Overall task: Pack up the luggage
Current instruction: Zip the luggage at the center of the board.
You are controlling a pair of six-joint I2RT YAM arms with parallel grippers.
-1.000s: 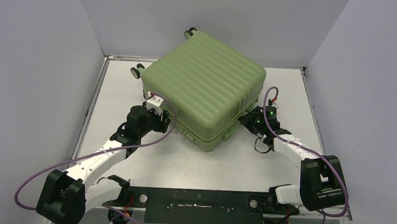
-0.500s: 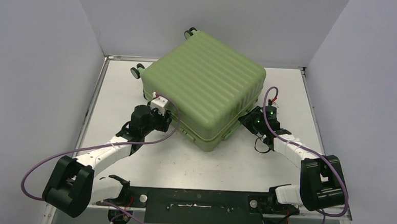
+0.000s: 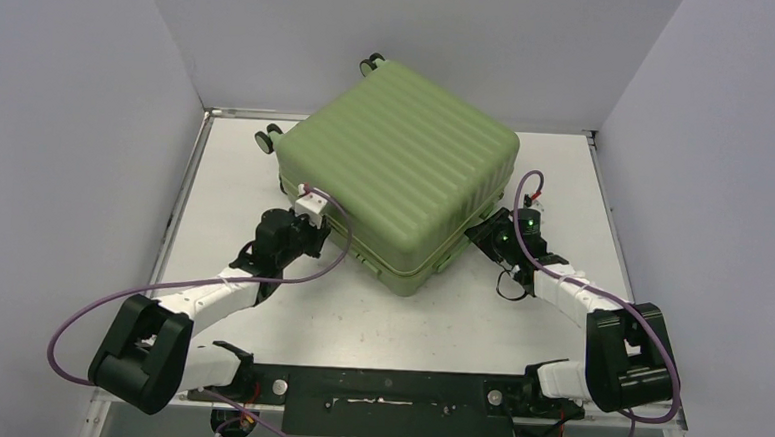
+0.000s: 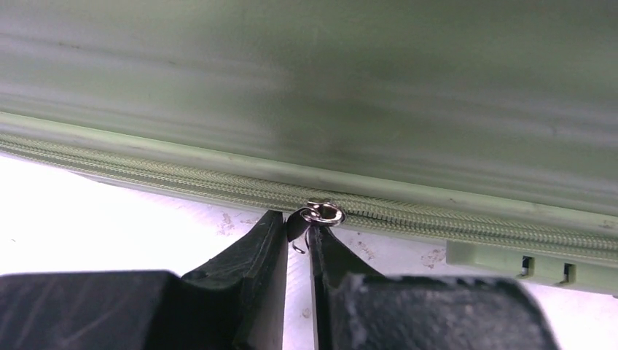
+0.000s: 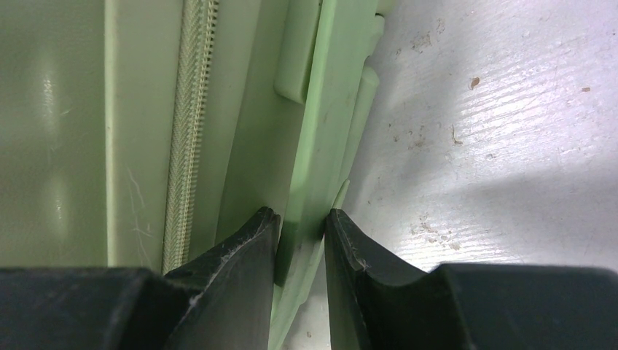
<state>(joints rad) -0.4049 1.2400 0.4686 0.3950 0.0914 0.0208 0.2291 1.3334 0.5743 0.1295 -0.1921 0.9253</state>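
Pale grey walls (image 3: pixel 79 112) box in the white table (image 3: pixel 378 323), and the luggage (image 3: pixel 406 169) lies closed and flat at the upper centre of the overhead view. Its ribbed green shell faces up and its black wheels (image 3: pixel 266 139) point toward the upper left.

At the left of the frame, the left arm has settled lower over the last second, with its elbow swung in toward the base. The left gripper (image 4: pixel 297 222) has drawn in from a wide stance to a narrow one. In its wrist view the black fingertips (image 4: pixel 266 233) now pinch close around the small metal zipper pull (image 4: pixel 321 214). The pull sits on the zipper (image 4: pixel 182 181) that runs along the case's near-left side. This looks like the grasp being made, so the task seems to be at the fastening stage: the lid is down, and the next job is probably to drag the slider along the track.

At the right of the frame nothing has moved. The right gripper (image 5: pixel 300 215) is clamped narrowly on a light-green plastic flange (image 5: pixel 321 109) at the case's right side. It appears to be steadying the shell so it does not slide when the pull is drawn. The pinch on so small a tab may be shallow and could slip.
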